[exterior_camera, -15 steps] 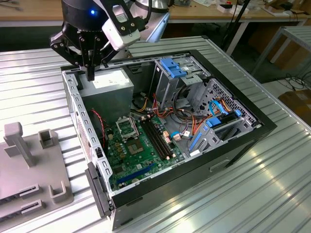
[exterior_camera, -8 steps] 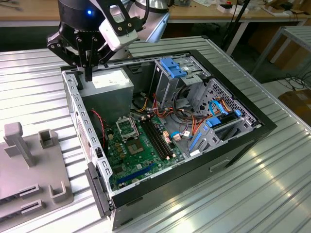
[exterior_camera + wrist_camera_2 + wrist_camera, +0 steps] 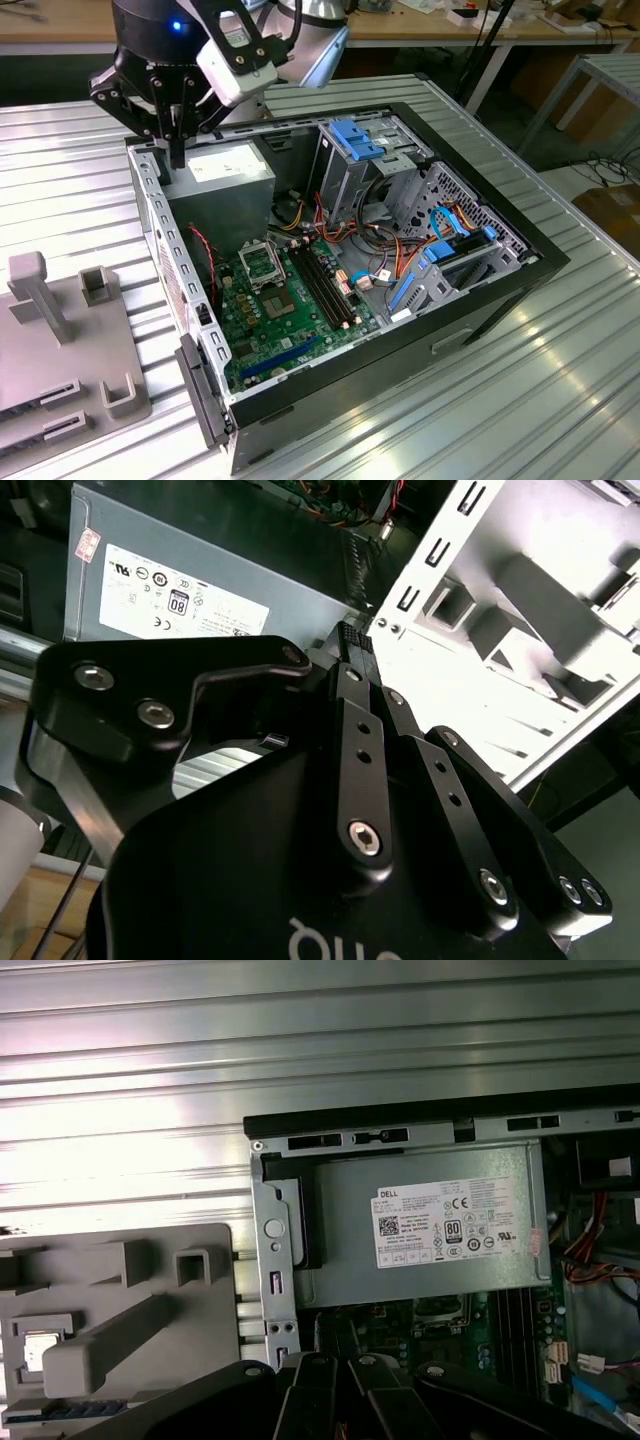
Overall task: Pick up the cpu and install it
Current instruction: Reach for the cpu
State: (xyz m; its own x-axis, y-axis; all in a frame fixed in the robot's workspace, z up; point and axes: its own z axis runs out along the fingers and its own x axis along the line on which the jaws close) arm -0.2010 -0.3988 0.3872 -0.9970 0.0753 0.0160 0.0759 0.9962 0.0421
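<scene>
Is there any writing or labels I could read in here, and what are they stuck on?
White label on the grey power-supply box: logos and fine print, too small to read.
Small red-and-white sticker on that box: blurred.
White lettering on the claw: cut off, unreadable.

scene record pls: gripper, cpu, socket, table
gripper: shut, nothing seen in it; over the case edge, by the power supply
cpu: the pale square in a fixture pocket looks like it; outside the case
socket: dark centre, no chip seated
table: ribbed metal; case and fixture stand on it
</scene>
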